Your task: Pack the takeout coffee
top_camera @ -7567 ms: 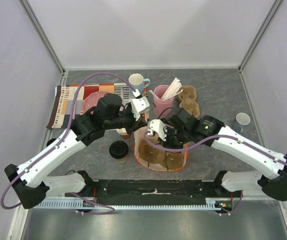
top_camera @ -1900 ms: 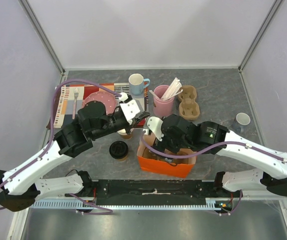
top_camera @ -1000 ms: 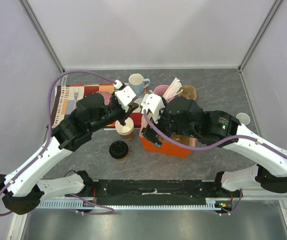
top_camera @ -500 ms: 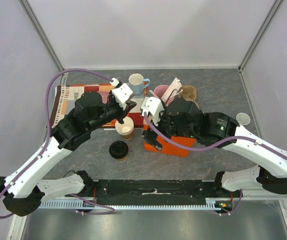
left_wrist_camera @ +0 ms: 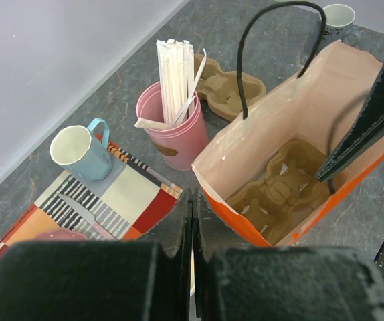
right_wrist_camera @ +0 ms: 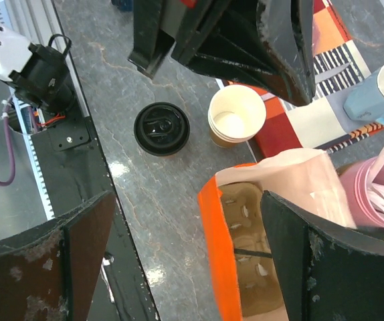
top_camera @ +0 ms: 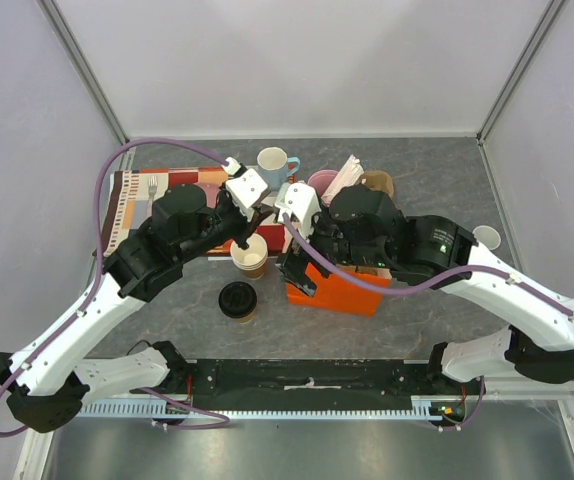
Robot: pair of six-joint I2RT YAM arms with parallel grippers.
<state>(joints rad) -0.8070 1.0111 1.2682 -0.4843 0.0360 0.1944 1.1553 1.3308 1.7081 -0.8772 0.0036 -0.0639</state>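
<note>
The takeout coffee, a brown cup under a black dome lid, stands upright on the table left of the orange paper bag. A cardboard carrier lies inside the bag. My right gripper is open wide astride the bag's near wall, one finger inside and one over the table. My left gripper is shut and empty, hovering above the lidless stacked paper cups.
A light-blue mug sits on a striped placemat. Behind the bag are a pink cup of straws and a spare cardboard carrier. A small white mug stands far right.
Over the last two seconds the right arm carried the bag away from the near edge toward the pink cup. In the last half second only the right gripper shifted. The coffee stayed put.
</note>
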